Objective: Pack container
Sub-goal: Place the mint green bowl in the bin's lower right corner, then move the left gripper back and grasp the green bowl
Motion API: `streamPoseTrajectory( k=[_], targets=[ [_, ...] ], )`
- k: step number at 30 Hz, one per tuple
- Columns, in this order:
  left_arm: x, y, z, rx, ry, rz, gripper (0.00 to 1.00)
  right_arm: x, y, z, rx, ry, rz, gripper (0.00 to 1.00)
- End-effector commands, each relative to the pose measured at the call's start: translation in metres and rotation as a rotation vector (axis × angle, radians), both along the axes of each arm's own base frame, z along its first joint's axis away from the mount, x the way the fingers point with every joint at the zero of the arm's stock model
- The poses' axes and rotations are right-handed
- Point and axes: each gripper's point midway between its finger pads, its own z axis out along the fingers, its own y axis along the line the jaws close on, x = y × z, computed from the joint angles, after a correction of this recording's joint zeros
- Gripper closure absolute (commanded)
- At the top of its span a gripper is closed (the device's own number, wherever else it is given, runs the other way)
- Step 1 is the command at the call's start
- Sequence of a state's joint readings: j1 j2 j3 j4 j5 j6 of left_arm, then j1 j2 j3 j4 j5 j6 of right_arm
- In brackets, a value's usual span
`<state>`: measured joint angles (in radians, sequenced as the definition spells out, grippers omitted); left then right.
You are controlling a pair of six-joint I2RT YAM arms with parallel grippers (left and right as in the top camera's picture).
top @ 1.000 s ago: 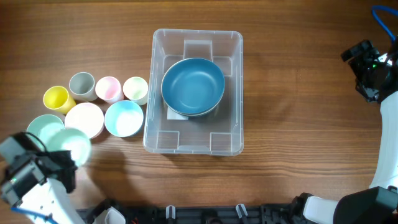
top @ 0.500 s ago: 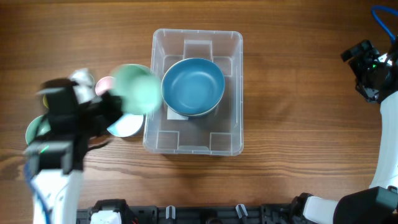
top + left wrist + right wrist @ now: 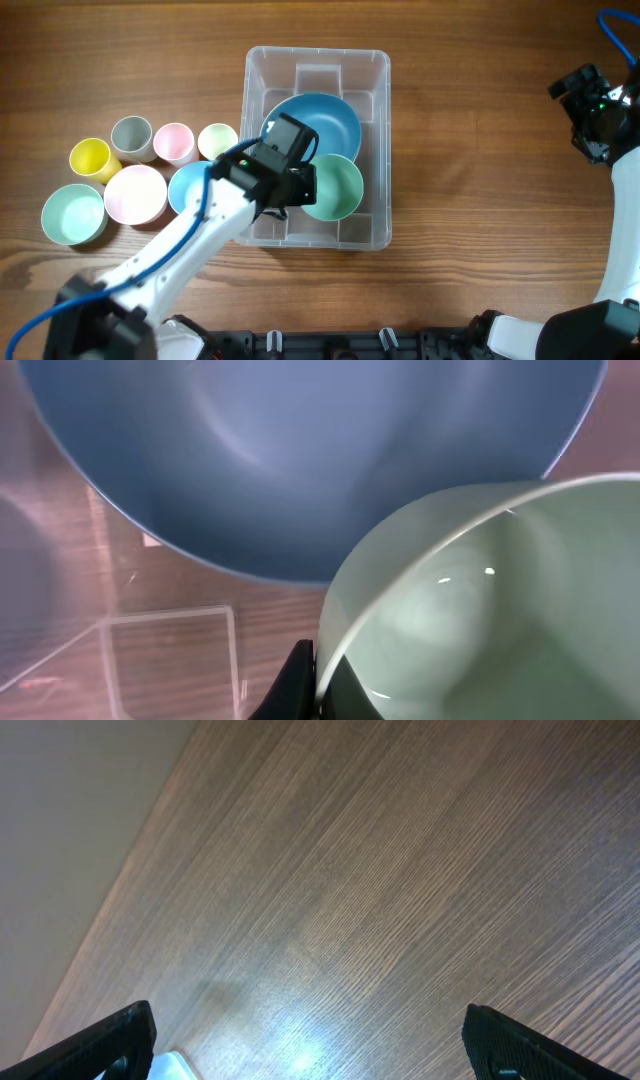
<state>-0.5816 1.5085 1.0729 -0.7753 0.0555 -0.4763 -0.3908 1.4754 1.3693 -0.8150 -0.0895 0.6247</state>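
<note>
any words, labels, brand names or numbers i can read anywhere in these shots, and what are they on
None: no readable text shows in any view.
Clear rectangular plastic bin: no print on the walls and floor that show.
Large blue round bowl: plain, no marking.
Mint green round bowl: plain, no marking.
Small pastel cups and bowls beside the bin: plain, no marking.
</note>
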Motion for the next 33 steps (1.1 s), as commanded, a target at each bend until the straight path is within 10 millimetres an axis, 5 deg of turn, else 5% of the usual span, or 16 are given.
streamPoseTrajectory(
  k=[1,8,12,17,22,25,29,33],
  targets=[
    [-0.005,-0.012,-0.025,0.021,0.07,-0.025,0.96,0.002,0.001,-0.002,0.012,0.001,0.0,0.0],
    [-0.019,-0.04,-0.043,0.023,0.099,-0.115,0.96,0.002,0.001,-0.002,0.012,0.001,0.0,0.0],
    [-0.01,-0.038,-0.027,-0.003,0.072,-0.083,0.6,0.002,0.001,-0.002,0.012,0.001,0.0,0.0],
    [0.004,-0.018,0.026,-0.042,0.021,-0.004,0.38,0.002,0.001,-0.002,0.012,0.001,0.0,0.0],
    [0.015,0.039,0.084,-0.045,-0.094,0.157,0.18,0.002,0.001,-0.002,0.012,0.001,0.0,0.0],
    [0.011,0.112,0.102,0.009,-0.117,0.449,0.11,0.002,0.001,-0.002,0.012,0.001,0.0,0.01],
    [-0.018,0.207,0.097,0.093,-0.021,0.886,0.06,0.002,0.001,-0.002,0.012,0.001,0.0,0.0],
    [-0.049,0.271,0.075,0.128,0.09,1.175,0.04,0.002,0.001,-0.002,0.012,0.001,0.0,0.01]
  ],
)
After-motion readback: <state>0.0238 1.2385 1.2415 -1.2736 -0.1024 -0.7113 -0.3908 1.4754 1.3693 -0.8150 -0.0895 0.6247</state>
